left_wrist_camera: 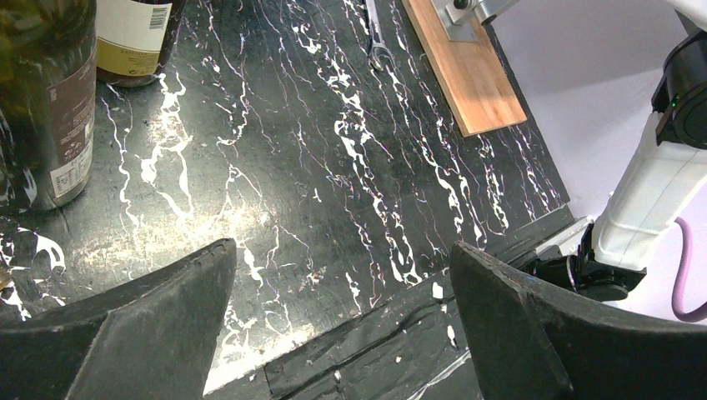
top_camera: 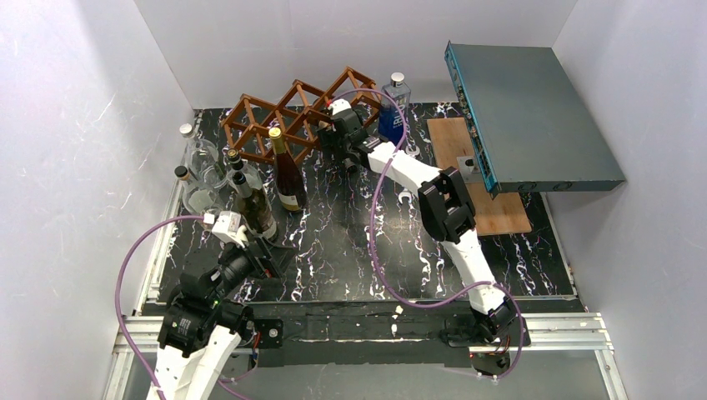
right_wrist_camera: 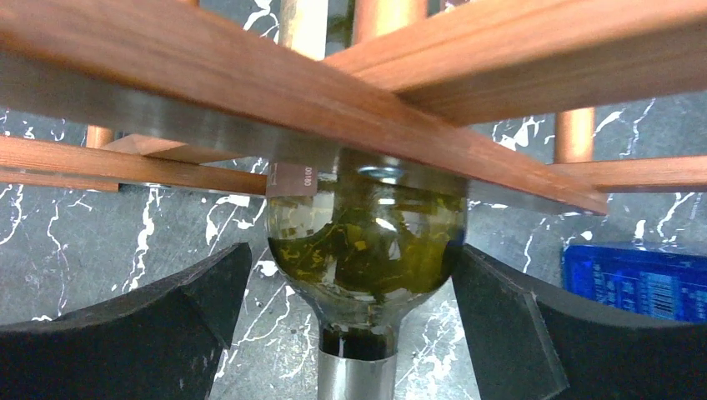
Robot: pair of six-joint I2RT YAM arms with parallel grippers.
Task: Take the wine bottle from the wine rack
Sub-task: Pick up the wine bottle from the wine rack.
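The wine rack (top_camera: 275, 117) is a reddish-brown lattice at the back of the table; its slats (right_wrist_camera: 250, 75) cross the upper part of the right wrist view. A green glass wine bottle (right_wrist_camera: 367, 242) lies in a cell, its shoulder and foil-wrapped neck pointing at the camera. My right gripper (top_camera: 327, 127) (right_wrist_camera: 350, 250) is open, one finger on each side of the bottle's shoulder. The right finger is almost at the glass and the left one stands a little off. In the top view the arm hides this bottle. My left gripper (top_camera: 263, 252) (left_wrist_camera: 342, 248) is open and empty, well above the near left of the table.
Upright bottles stand left of centre: a gold-capped one (top_camera: 288, 171), a dark one (top_camera: 254, 204) and clear glass ones (top_camera: 200, 154). A blue bottle (top_camera: 393, 112) is at the rack's right end. A wooden board (top_camera: 479, 179), a teal box (top_camera: 534, 117) and a wrench (left_wrist_camera: 375, 42) lie to the right.
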